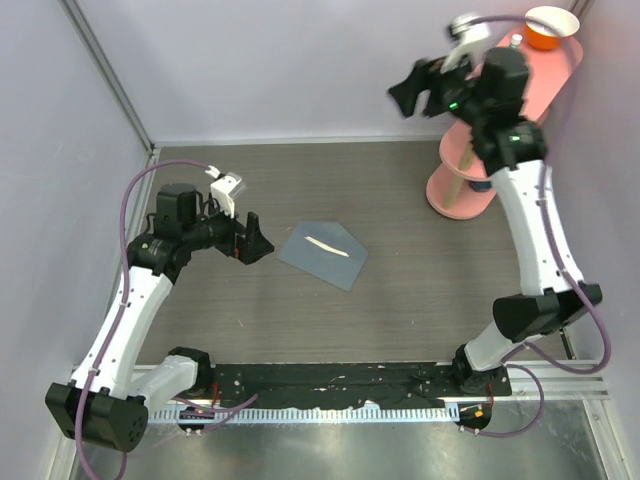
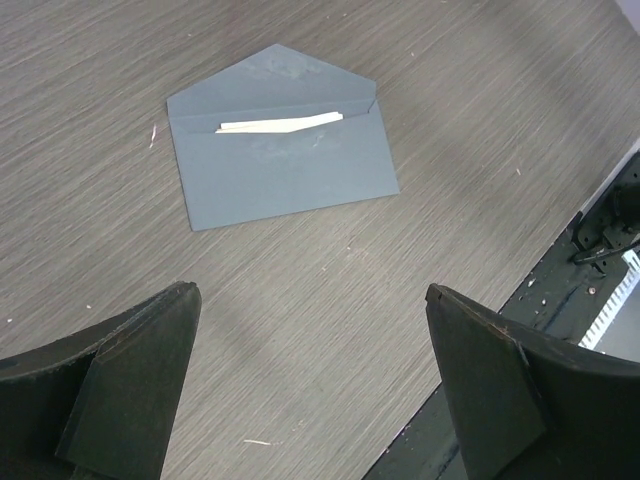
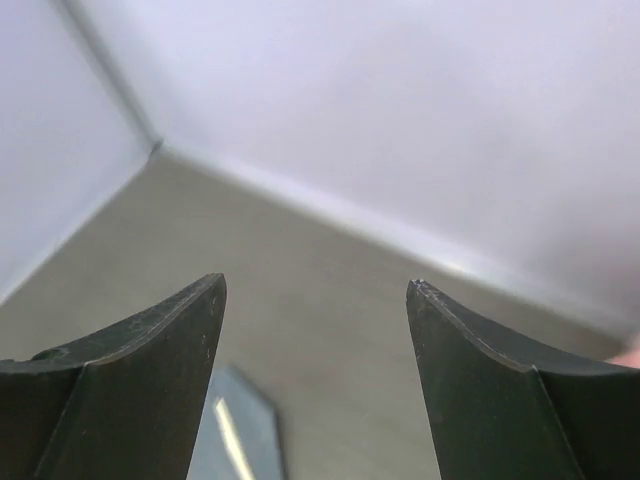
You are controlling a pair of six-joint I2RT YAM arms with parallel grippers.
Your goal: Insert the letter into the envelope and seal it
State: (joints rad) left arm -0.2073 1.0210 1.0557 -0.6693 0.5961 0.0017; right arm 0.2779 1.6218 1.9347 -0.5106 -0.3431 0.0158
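Slate-blue envelope (image 1: 322, 253) lies flat on the table (image 1: 420, 290) from above, with the pale letter (image 1: 322, 246) edge peeking at its mouth, so insertion looks done and sealing is not. Left gripper (image 1: 257, 240) sits low just beside it, jaws spread and empty; right gripper (image 1: 412, 90) hangs high, well apart. Left wrist: the pointed flap (image 2: 275, 75) is unfolded. Right wrist: jaws wide, holding nothing, an envelope corner below.

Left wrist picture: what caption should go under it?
Open left gripper faces the blue-grey envelope lying flat on the table, flap open, a pale strip of letter showing at its mouth.
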